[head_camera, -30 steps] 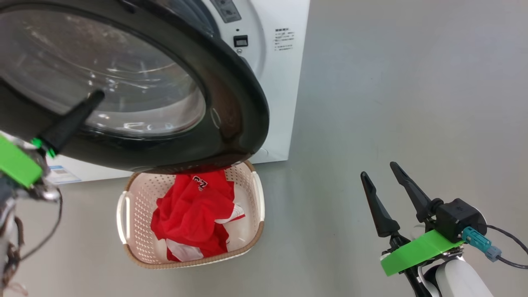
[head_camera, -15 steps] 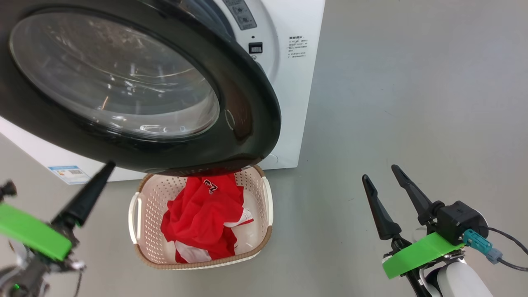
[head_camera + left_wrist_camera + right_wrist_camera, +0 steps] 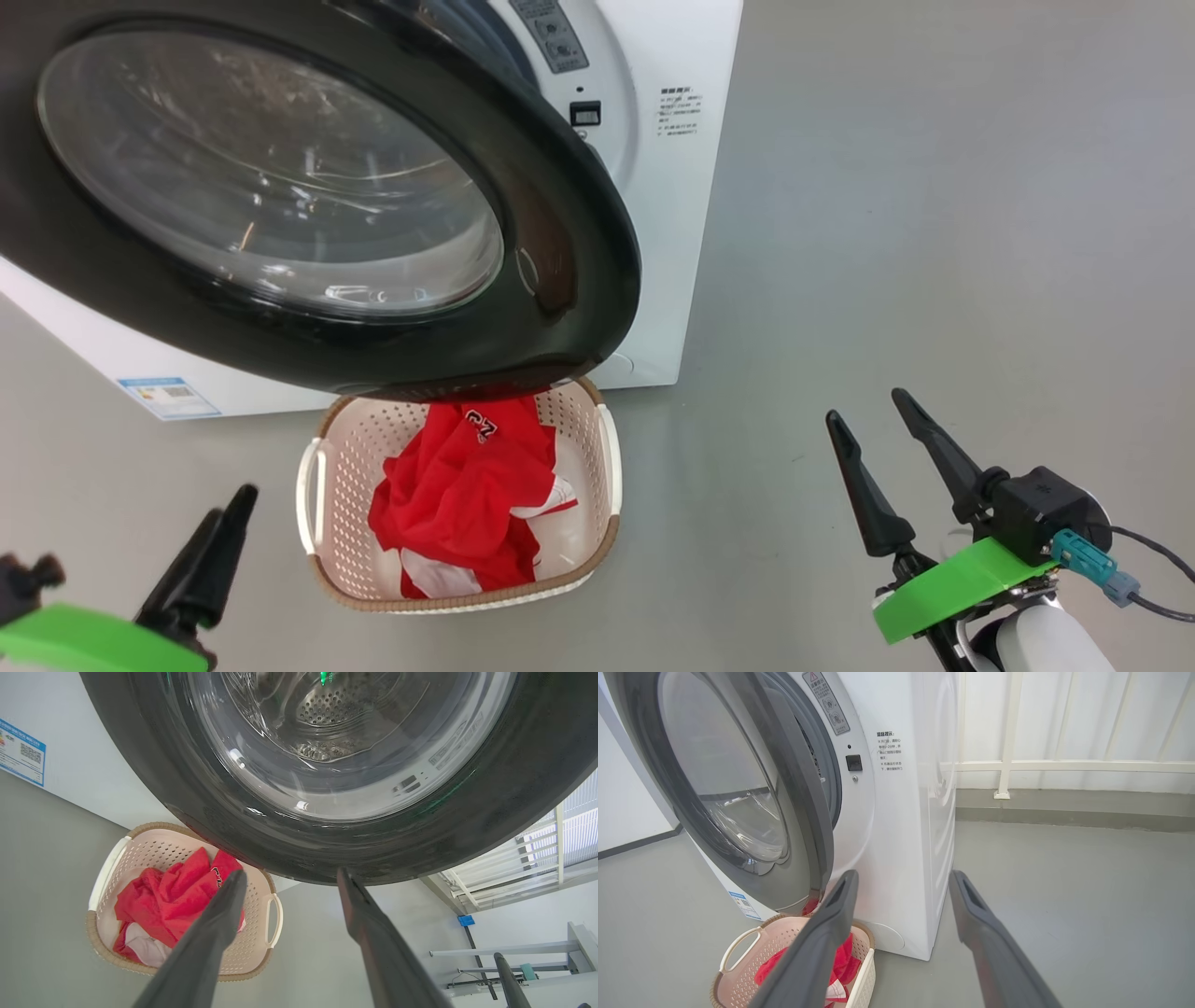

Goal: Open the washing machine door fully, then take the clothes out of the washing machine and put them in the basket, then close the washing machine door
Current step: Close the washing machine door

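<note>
The washing machine door (image 3: pixel 560 233), black-rimmed with a glass centre, stands ajar from the white washing machine (image 3: pixel 672 233); the right wrist view shows the door (image 3: pixel 803 812) angled out from the front. Under its lower edge the basket (image 3: pixel 336 523) sits on the floor, holding the red clothes (image 3: pixel 457 495). The door hides the basket's far end. My left gripper (image 3: pixel 233 504) is low at the left, open and empty, clear of the door (image 3: pixel 187 788) and the basket (image 3: pixel 112 858). My right gripper (image 3: pixel 865 411) is open and empty at the lower right, away from the machine.
Grey floor (image 3: pixel 934 233) stretches right of the machine. A blue label (image 3: pixel 168 397) marks the machine's lower front. A white railing (image 3: pixel 1008 765) and a wall stand behind the machine. A metal rack (image 3: pixel 514 952) shows in the left wrist view.
My left gripper has come down off the door glass to the lower left, and its jaws have opened. The head camera has shifted. The right gripper has barely moved.
</note>
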Controlling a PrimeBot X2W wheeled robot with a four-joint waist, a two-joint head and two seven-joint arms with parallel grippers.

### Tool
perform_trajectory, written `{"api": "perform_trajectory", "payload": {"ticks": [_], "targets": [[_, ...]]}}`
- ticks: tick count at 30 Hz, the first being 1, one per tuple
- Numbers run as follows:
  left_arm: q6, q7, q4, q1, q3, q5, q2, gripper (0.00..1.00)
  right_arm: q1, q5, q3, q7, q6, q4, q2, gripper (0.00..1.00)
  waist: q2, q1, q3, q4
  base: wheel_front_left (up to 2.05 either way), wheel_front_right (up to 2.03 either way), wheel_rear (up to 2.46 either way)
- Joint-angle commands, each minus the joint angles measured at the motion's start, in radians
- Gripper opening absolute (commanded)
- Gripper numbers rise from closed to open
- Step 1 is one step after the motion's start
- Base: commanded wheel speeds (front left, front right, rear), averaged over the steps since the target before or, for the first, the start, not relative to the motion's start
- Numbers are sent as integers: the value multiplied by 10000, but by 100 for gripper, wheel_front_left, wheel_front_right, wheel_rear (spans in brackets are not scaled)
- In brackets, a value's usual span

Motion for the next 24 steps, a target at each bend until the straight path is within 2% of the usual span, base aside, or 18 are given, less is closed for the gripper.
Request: {"api": "perform_trajectory", "payload": {"ticks": [1,8,13,15,24], "targets": [[-42,-344,-83,-94,313,147,450,100,68,57,159,-48,16,-194,-33,100,0,0,-46,-38,0,0,0],[-42,-2345,585,443,-515,1018,637,100,289,98,-1,-48,16,-197,-65,100,0,0,-217,-250,0,0,0],[-42,-3064,1249,360,-822,1706,552,100,416,97,-140,-48,16,-231,-97,100,0,0,-267,-304,0,0,0],[-42,-3145,1477,320,-663,2029,417,100,480,88,-203,-48,16,-238,-107,100,0,0,-305,-307,0,0,0],[-42,-3168,1299,741,1677,5514,-1117,100,731,69,-457,-48,16,-292,-102,100,0,0,-453,-310,0,0,0]]}}
